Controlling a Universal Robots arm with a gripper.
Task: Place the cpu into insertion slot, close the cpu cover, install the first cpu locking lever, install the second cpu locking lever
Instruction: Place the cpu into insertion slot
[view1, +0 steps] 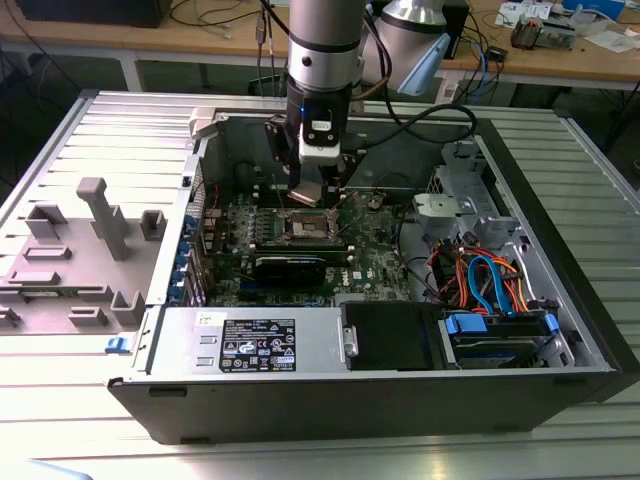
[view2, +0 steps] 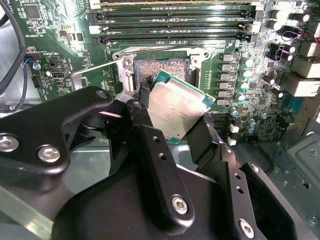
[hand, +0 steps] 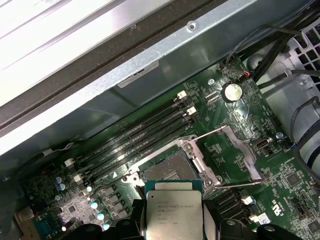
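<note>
My gripper (view1: 314, 186) is shut on the cpu (view2: 176, 106), a flat square chip with a silvery top and green edge, held by two opposite sides between the black fingers (view2: 141, 120). The chip hangs tilted just above the insertion slot (view2: 161, 70), which lies open with its dark pin field exposed. In the first wrist view the cpu (hand: 173, 209) sits right beside the insertion slot (hand: 167, 168), and the cpu cover (hand: 248, 161) is swung open away from the socket. In the exterior view the insertion slot (view1: 305, 226) lies directly under the gripper.
Long black memory slots (view2: 175, 22) run alongside the socket. The open computer case (view1: 560, 230) walls in the board. A silvery power-supply box (view1: 395, 335) and coloured cables (view1: 485, 280) fill its near side. A grey fixture (view1: 95, 215) stands on the table at the exterior view's left.
</note>
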